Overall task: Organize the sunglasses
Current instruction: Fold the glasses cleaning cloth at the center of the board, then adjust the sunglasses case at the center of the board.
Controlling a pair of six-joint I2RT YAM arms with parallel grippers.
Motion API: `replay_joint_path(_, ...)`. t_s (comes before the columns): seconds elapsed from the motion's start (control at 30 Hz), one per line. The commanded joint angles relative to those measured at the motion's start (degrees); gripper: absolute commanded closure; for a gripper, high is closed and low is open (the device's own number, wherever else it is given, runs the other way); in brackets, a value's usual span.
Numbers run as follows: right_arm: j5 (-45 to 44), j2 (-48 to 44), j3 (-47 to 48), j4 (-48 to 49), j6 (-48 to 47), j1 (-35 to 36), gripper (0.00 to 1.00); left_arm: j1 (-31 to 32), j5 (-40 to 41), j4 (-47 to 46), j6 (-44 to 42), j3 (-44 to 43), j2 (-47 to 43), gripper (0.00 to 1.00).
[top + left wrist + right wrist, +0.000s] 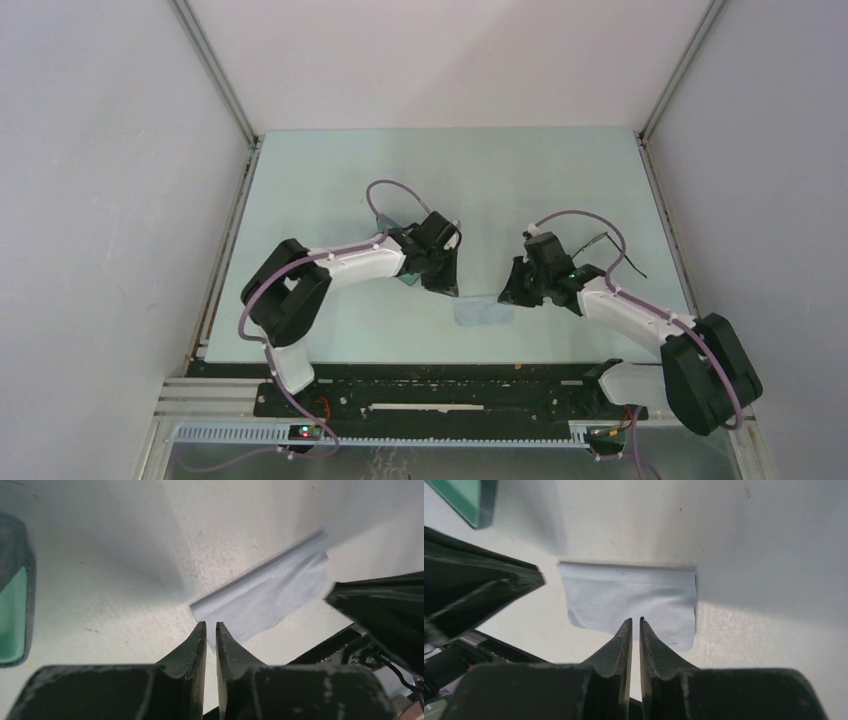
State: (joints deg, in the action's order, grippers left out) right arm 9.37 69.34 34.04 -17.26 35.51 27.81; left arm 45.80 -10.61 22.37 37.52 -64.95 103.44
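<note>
both narrow, empty: left pincer point(210, 625), right pincer point(635, 621). cloth point(483, 312) folded, just ahead of their tips; sunglasses point(632, 267) right of right pincer, unstowed.

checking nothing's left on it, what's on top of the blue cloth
Nothing lies on the cloth; only the nearly closed tips of the left gripper and right gripper hang over its edges. What is under it, or inside its fold, is hidden.

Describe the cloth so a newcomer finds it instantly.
On the pale table, look midway between the left arm and right arm, toward the near edge. The cloth lies flat there: a thin, pale blue rectangle, unlike the grey case with its green inside.
</note>
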Motion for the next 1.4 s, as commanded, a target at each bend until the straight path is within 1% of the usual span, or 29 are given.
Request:
replay_joint_path(0.0,-3.00,4.12,-1.00,0.87,1.88,1.54,0.83,-0.31,2.91,1.92,-0.98,-1.72,-5.28,0.84)
replay_joint_path(0.07,-4.60,4.71,-1.97,0.31,1.42,1.39,0.83,-0.26,5.20,3.87,-1.30,-1.89,-7.02,0.84)
replay_joint_path(0.2,-4.75,4.44,-3.06,-1.05,-0.16,0.58,0.83,-0.83,8.86,5.32,-1.39,-0.56,-11.49,0.83)
replay_joint_path(0.4,-7.30,-3.81,-2.93,-2.86,0.90,-0.20,0.80,-5.80,10.43,6.65,-1.94,1.43,-15.55,0.80)
replay_joint_path(0.47,-7.69,-6.13,-2.93,-3.04,1.12,-1.00,0.79,-7.97,12.84,7.85,-2.60,1.48,-16.60,0.80)
replay_joint_path(0.6,-7.09,-7.21,-2.93,-3.57,0.54,-3.06,0.78,-13.98,14.11,9.67,-3.35,2.37,-18.92,0.79)
replay_joint_path(0.77,-6.45,-7.25,-2.93,-3.86,-0.25,-3.77,0.78,-23.65,14.50,11.95,-2.88,4.83,-21.92,0.77)
replay_joint_path(0.83,-6.17,-7.29,-2.93,-3.56,-0.24,-3.88,0.78,-27.88,13.80,11.44,-2.28,6.78,-22.30,0.77)
replay_joint_path(0.93,-5.12,-6.63,-2.93,-2.34,-0.24,-3.99,0.78,-33.57,10.39,8.26,-1.42,8.93,-21.17,0.73)
replay_joint_path(1.0,-4.22,-5.91,-2.88,-1.53,-0.23,-3.99,0.78,-35.22,8.69,7.20,-1.44,8.65,-19.36,0.70)
replay_joint_path(1.13,-3.49,-5.22,-2.40,-1.72,-0.46,-4.08,0.78,-35.35,7.12,6.03,-2.16,6.43,-15.11,0.65)
replay_joint_path(1.2,-3.56,-5.43,-2.40,-1.88,-0.67,-4.08,0.77,-35.43,7.93,5.68,-2.67,4.78,-12.51,0.61)
replay_joint_path(1.37,-3.60,-5.94,-2.40,-2.84,-0.63,-4.08,0.77,-36.14,8.65,5.34,-2.23,0.24,-7.13,0.61)
